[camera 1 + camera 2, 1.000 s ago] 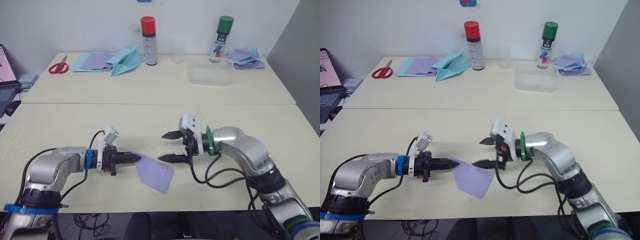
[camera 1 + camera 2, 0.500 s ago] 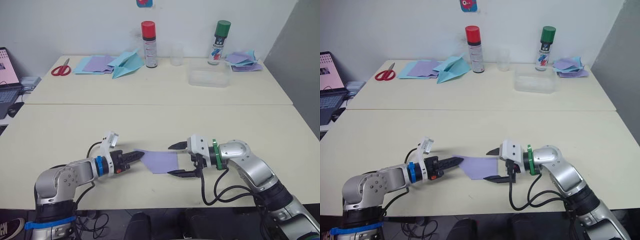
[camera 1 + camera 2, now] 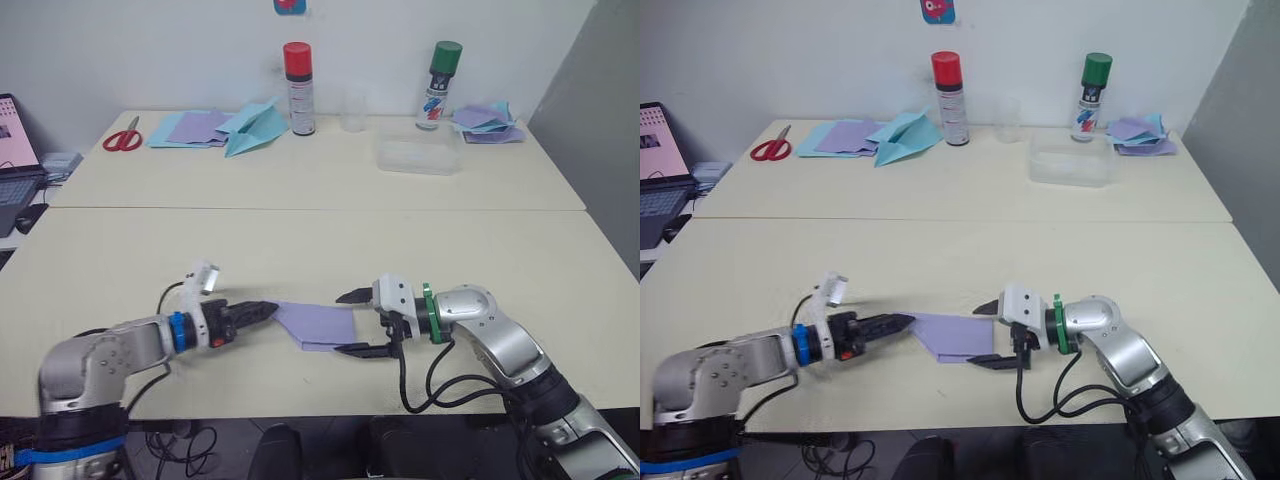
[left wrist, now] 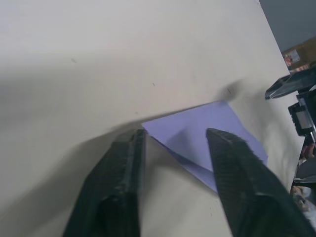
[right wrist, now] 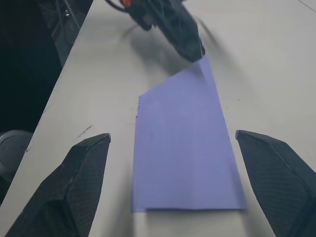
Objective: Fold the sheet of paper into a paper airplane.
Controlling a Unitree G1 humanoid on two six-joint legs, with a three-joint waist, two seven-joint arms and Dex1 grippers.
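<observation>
Two grippers face each other low over the near table (image 3: 120, 260), with the sheet of paper (image 3: 318, 323) lying flat between them. We note one corner already turned over, so the sheet tapers to a point toward the left gripper (image 3: 262, 309) and keeps a square edge toward the right gripper (image 3: 352, 322).

Left wrist view: the black fingers (image 4: 116, 190) stand apart, released, straddling the pointed corner of the sheet without pinching it. We judge they sit there to pin or catch that corner for the next crease.

Right gripper: jaws spread wide, one finger past each side of the square end, holding nothing. Whether the lower finger touches the paper edge we cannot tell from the head views. The wide stance likely lets it slide in and lift that edge.

Folding looks early: no dart shape yet.

Far table: a red-capped spray can (image 3: 297, 88), a green-capped spray can (image 3: 439, 83), scissors (image 3: 118, 135), a light blue paper plane (image 3: 252, 126), a clear tray (image 3: 418, 153) and stacks of coloured sheets (image 3: 190, 127), all well apart from the work.
</observation>
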